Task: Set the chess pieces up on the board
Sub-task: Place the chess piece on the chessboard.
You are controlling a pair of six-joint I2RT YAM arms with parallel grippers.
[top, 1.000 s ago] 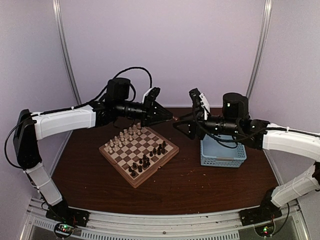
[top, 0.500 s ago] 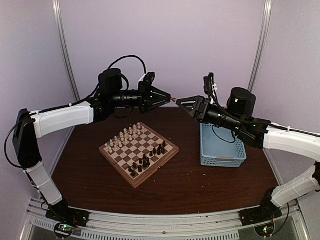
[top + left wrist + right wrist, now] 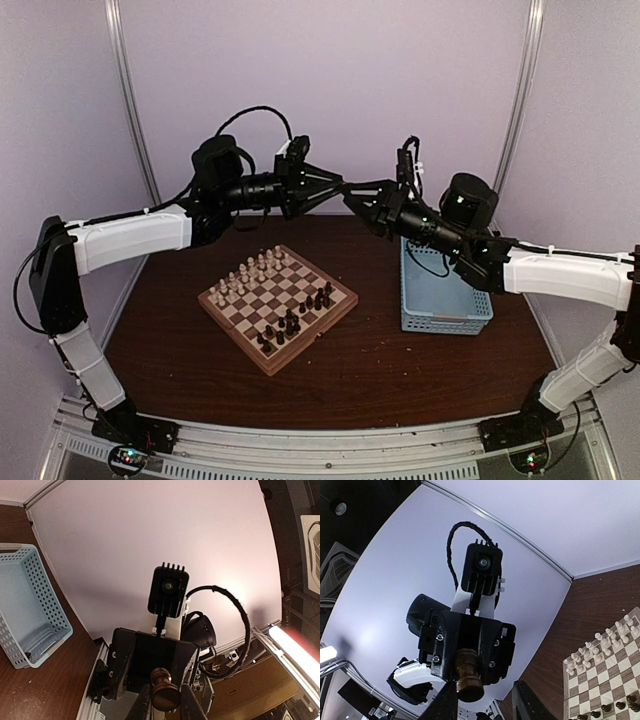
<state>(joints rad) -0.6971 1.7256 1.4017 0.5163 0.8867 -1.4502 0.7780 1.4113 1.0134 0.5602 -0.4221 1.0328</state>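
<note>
High above the back of the table my two grippers meet tip to tip. My left gripper (image 3: pixel 338 186) (image 3: pixel 165 706) is shut on a dark brown chess piece (image 3: pixel 165 692) (image 3: pixel 468 679), its base pointing at the other arm. My right gripper (image 3: pixel 352 192) (image 3: pixel 487 701) straddles that piece's base with its jaws open: one finger (image 3: pixel 446 704) lies against the base, the other (image 3: pixel 527 702) stands apart from it. Below, the board (image 3: pixel 236 333) (image 3: pixel 580 680) carries cream pieces (image 3: pixel 245 274) (image 3: pixel 605 642) on its far-left side and dark pieces (image 3: pixel 296 318) on its near-right side.
A light blue lattice basket (image 3: pixel 446 297) (image 3: pixel 30 615) stands on the brown table to the right of the board. Purple walls close in the back and sides, right behind the raised grippers.
My right gripper has swung left and up to my left gripper's tip, and its jaws have narrowed around the held piece. My left arm rose slightly, still gripping the piece.
</note>
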